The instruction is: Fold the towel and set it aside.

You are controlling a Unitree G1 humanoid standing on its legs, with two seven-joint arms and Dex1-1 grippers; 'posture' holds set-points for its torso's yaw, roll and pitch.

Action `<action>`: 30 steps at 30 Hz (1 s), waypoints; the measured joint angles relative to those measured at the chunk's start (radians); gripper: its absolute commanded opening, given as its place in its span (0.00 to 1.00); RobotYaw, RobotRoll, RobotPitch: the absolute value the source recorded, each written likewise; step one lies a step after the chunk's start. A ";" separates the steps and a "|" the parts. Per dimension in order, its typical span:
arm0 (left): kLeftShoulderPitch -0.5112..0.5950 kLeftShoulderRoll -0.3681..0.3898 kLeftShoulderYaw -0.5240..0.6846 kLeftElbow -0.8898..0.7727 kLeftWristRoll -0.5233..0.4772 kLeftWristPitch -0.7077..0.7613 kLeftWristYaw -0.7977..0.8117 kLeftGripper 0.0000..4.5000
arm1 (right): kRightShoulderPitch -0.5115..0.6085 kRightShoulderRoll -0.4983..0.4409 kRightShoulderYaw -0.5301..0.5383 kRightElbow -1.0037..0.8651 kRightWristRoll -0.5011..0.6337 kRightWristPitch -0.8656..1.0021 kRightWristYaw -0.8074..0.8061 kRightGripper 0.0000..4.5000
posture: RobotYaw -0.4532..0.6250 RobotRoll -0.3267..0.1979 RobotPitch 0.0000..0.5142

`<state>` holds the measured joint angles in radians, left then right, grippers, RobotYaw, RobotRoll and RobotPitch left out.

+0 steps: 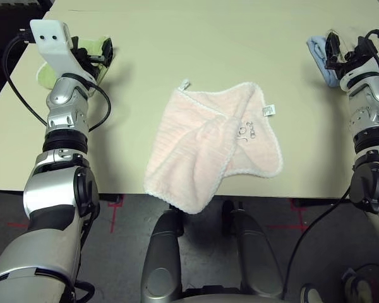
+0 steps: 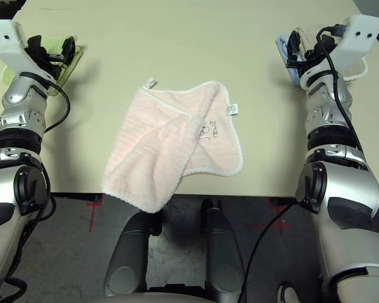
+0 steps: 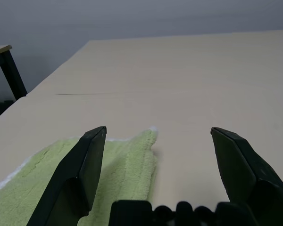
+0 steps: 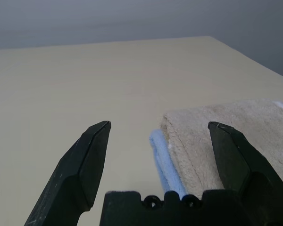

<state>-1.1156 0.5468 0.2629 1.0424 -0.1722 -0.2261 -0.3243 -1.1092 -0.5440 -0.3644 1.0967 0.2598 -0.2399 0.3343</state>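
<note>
The pink towel (image 1: 211, 148) lies rumpled at the table (image 1: 177, 50) near edge, one corner overhanging, well short of and between both raised, empty, wide-spread jaws, which hover farther out over folded towels, green (image 3: 118, 169) left, blue (image 4: 162, 160) and beige (image 4: 226, 136) right, likely leaving folding room.

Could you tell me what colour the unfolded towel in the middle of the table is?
Pale pink towel with white edging, clearest in the left eye view.

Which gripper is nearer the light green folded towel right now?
Left. The left gripper hangs open directly over the light green folded towel at the table's left edge. The right gripper, also open, is across the table above the blue and beige folded towels.
</note>
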 measured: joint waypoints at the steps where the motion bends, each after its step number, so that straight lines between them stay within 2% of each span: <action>1: 0.000 -0.001 0.000 0.000 0.000 0.000 0.000 1.00 | 0.002 0.000 0.000 0.000 0.000 0.000 0.002 1.00 | 0.35 0.62 0.61; 6: 0.002 -0.001 -0.005 0.000 0.002 0.000 -0.014 1.00 | 0.059 0.002 -0.001 -0.038 0.004 0.001 0.005 1.00 | 0.34 0.62 0.62; 16: 0.026 0.023 -0.003 -0.001 -0.003 0.000 -0.065 1.00 | 0.064 0.044 0.009 -0.129 0.003 0.020 -0.003 1.00 | 0.37 0.62 0.66; 25: 0.022 0.057 0.001 0.033 0.005 -0.004 -0.058 1.00 | 0.024 0.072 0.059 -0.162 -0.024 0.084 -0.019 1.00 | 0.40 0.62 0.68; 28: 0.015 0.056 -0.010 0.033 0.024 -0.014 -0.039 1.00 | 0.005 0.052 0.067 -0.147 -0.028 0.085 0.013 1.00 | 0.40 0.62 0.68; 30: 0.001 0.057 -0.009 0.033 0.017 -0.022 -0.103 1.00 | 0.004 0.035 0.063 -0.118 -0.022 0.075 0.074 1.00 | 0.42 0.62 0.65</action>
<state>-1.1147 0.6035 0.2534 1.0750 -0.1548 -0.2479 -0.4272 -1.1048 -0.5088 -0.3011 0.9785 0.2376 -0.1646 0.4080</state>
